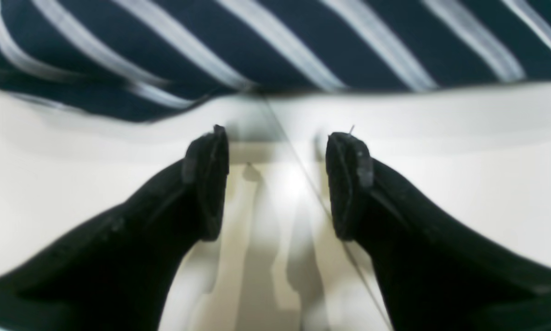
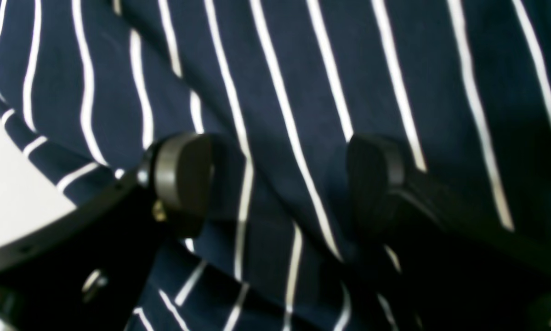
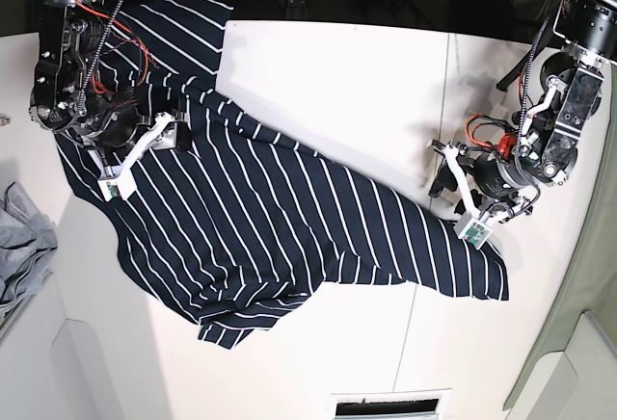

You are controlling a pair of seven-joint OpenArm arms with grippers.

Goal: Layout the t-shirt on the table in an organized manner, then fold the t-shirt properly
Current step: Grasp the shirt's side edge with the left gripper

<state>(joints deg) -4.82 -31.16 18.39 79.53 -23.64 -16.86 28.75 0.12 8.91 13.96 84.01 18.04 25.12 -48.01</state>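
The dark navy t-shirt [image 3: 260, 218] with thin white stripes lies spread diagonally on the white table [image 3: 318, 73], rumpled at its front hem. My right gripper [image 3: 176, 133] is open over the shirt's upper left part. In the right wrist view its jaws [image 2: 277, 151] stand apart above striped fabric [image 2: 303, 92], holding nothing. My left gripper [image 3: 442, 177] is open and empty just beyond the shirt's right edge. In the left wrist view it [image 1: 277, 138] hovers over bare table [image 1: 463, 174], with the shirt's edge [image 1: 303, 41] just ahead of the fingertips.
A plain grey cloth [image 3: 24, 237] lies off the table's left side. A pale grey-green panel [image 3: 588, 324] stands at the right. A thin dark seam [image 3: 424, 198] crosses the table by the left gripper. A slot [image 3: 390, 406] sits at the front edge.
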